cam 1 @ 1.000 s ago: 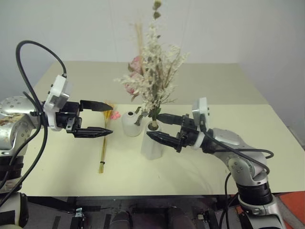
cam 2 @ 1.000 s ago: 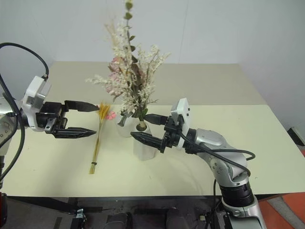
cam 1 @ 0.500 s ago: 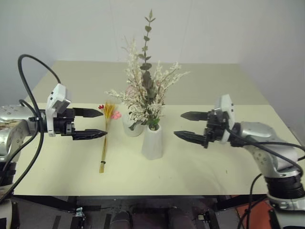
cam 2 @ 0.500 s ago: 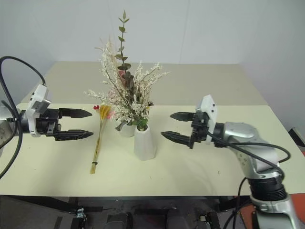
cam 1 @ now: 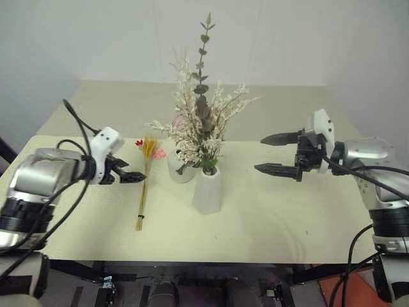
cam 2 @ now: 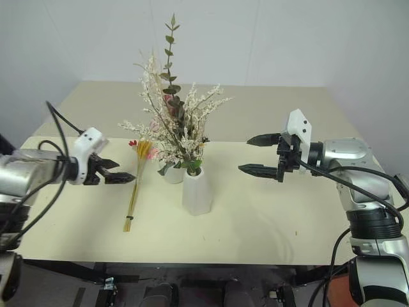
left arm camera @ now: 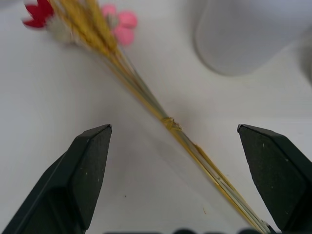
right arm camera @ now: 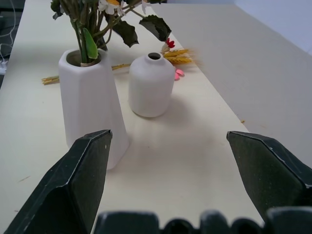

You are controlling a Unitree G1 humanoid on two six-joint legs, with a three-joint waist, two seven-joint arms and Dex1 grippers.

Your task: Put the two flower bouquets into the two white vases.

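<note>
Unmarked cream table (cam 1: 268, 217) carries unlabelled white vases; left hand (cam 1: 131, 174) and right hand (cam 1: 276, 153) gape apart, holding nothing.

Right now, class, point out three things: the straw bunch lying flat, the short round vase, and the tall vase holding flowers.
straw bunch (left arm camera: 168, 122), left wrist view, on the tie around its stems
short round vase (right arm camera: 151, 87), right wrist view, on its belly
tall vase (right arm camera: 90, 107), right wrist view, on its front wall

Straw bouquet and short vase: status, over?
Left gripper open above straw bouquet, flat on table. Right gripper open, empty. Short vase empty. Nothing obstructing.
</note>
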